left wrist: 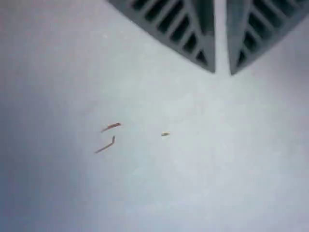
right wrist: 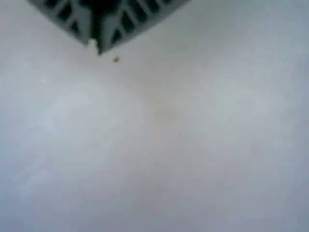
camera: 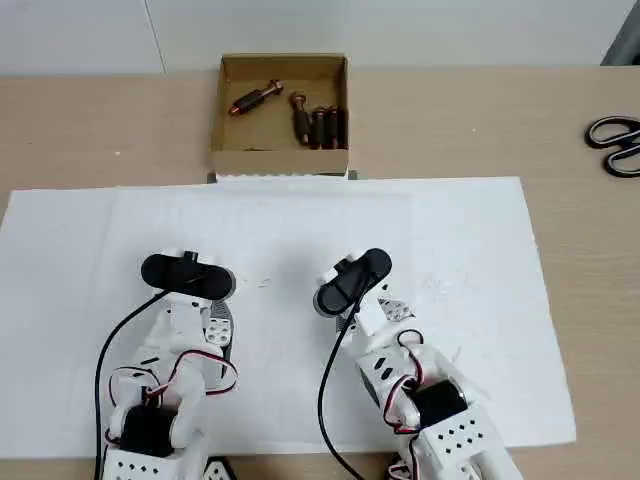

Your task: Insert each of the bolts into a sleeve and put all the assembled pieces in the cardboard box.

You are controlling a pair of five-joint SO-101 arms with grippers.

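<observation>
The cardboard box (camera: pixel 283 158) stands at the far middle of the table. Inside it lie several assembled bolt-and-sleeve pieces: one (camera: pixel 255 99) lies slanted at the box's left, the others (camera: pixel 320 125) side by side at its right. Both arms are folded back at the near edge, the left arm (camera: pixel 170 380) and the right arm (camera: pixel 420 390), far from the box. My left gripper (left wrist: pixel 222 72) hangs just over the white paper, shut with nothing in it. My right gripper (right wrist: pixel 96 48) is also shut and holds nothing, close above the bare paper.
A large white paper sheet (camera: pixel 450 230) covers the table between the arms and the box. Tiny reddish scraps (left wrist: pixel 110 127) lie on it near the left gripper. Scissors (camera: pixel 615 145) rest at the right edge of the wooden table.
</observation>
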